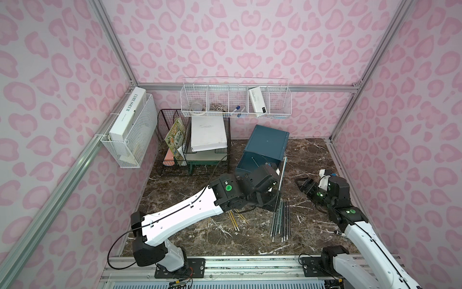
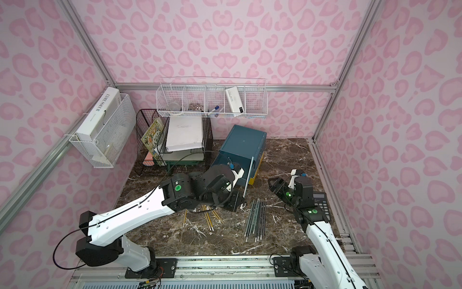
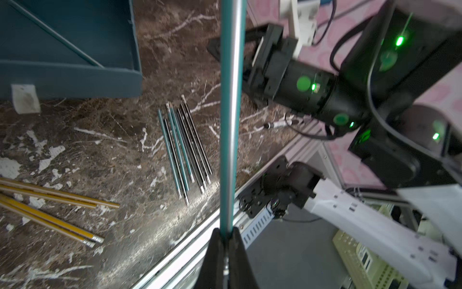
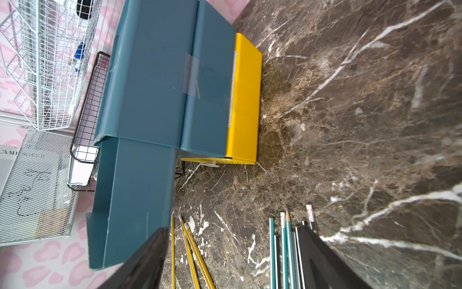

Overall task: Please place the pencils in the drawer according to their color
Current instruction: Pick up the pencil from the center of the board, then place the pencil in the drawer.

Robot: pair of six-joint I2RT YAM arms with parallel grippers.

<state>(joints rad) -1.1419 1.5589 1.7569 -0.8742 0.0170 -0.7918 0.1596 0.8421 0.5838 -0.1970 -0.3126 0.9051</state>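
Currently left tool point(image 3: 226, 241) is clamped tight on one thin teal-green pencil point(image 3: 231, 112), gripped near its end. The shaft sticks straight out ahead of the fingers point(image 3: 212, 257), clear of the bench. In both top views that pencil point(image 1: 280, 180) point(image 2: 249, 172) slants at frame centre, just right of the pulled-out dark-teal top drawer point(image 1: 251, 164) of the small dark-teal box cabinet point(image 1: 268, 141), far end up by the cabinet's front corner. Cabinet sits centre frame, slightly above middle, w/ a yellow lowest drawer point(image 4: 246, 100) at its base. One more thin pencil point(image 3: 57, 37) lies diagonally inside the open drawer. Right tool point(image 1: 301, 184), right of centre in a top view, has jaws parted & empty, well apart from the cabinet. On the brown marble bench point(image 1: 175, 192): bundle of teal & black pencils point(image 1: 282, 217) lower centre, btw the two arms, just below left tool. Loose yellow pencils point(image 1: 236, 220) lie to their left, partly under the left arm.
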